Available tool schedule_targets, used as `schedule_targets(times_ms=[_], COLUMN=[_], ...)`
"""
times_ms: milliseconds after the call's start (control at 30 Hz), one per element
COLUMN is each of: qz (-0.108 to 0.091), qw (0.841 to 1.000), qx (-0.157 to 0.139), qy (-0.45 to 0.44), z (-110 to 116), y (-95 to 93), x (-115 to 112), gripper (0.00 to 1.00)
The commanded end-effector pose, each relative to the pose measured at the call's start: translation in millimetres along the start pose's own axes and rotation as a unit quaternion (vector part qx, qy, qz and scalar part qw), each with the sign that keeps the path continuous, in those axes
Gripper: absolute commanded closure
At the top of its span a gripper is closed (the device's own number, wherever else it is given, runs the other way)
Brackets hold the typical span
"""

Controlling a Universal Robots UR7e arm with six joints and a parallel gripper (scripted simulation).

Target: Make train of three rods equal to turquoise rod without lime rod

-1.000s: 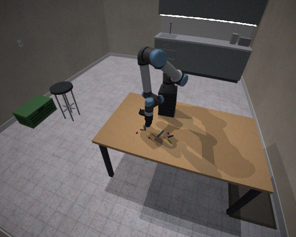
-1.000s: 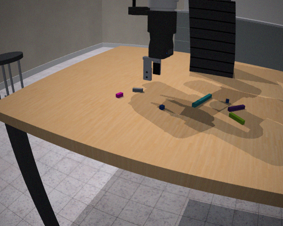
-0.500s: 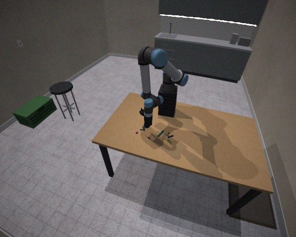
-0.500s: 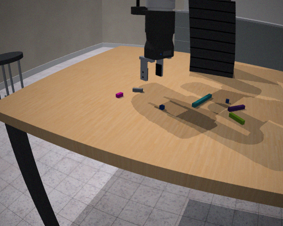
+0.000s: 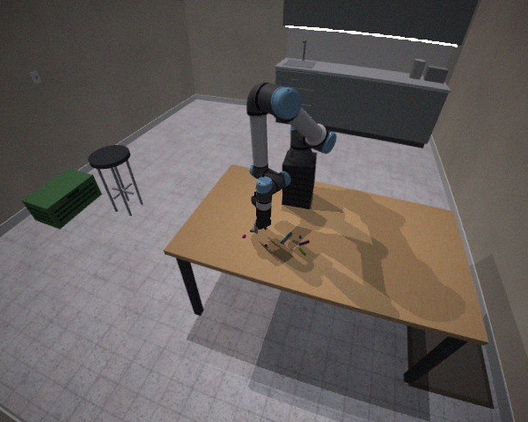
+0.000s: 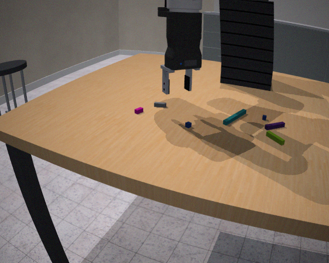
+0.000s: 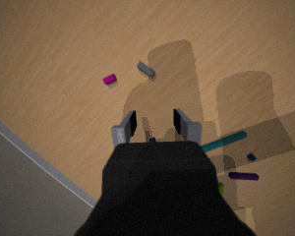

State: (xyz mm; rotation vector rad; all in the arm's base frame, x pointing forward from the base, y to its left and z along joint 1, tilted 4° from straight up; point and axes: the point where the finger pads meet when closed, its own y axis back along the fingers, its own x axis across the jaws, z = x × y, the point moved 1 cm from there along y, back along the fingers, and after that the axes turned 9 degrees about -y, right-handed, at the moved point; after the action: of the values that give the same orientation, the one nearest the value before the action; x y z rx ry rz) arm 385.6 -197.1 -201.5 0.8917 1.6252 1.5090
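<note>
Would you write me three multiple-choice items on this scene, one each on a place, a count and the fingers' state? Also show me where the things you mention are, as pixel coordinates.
1. Which rod lies nearest the magenta rod (image 5: pixel 244 236) (image 6: pixel 138 110) (image 7: pixel 109 79)?
A) lime
B) grey
C) purple

2. How many blue rods are on the table?
A) two
B) three
C) four

3. How are the fingers?
A) shut on a rod
B) shut, empty
C) open, empty

1 B: the grey rod (image 6: pixel 159 104) (image 7: pixel 146 69) lies just beside it.
2 A: one sits near each end of the turquoise rod (image 5: pixel 286 237) (image 6: pixel 234 116) (image 7: pixel 224 141).
3 C: the fingers (image 6: pixel 165 81) stand apart, nothing between them.

1 black stool (image 5: pixel 109 156) (image 6: pixel 7 68), beige walls
</note>
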Motion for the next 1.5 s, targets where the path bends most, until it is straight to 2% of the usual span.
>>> schedule_targets(times_ms=[0,1467], qz=[-0.002,-0.001], qw=[0.999,0.999], qx=[-0.001,0.000], qy=[-0.039,-0.046], z=[3.9,3.3], y=[1.7,1.4], x=[-2.0,-1.0], gripper=[0.00,0.00])
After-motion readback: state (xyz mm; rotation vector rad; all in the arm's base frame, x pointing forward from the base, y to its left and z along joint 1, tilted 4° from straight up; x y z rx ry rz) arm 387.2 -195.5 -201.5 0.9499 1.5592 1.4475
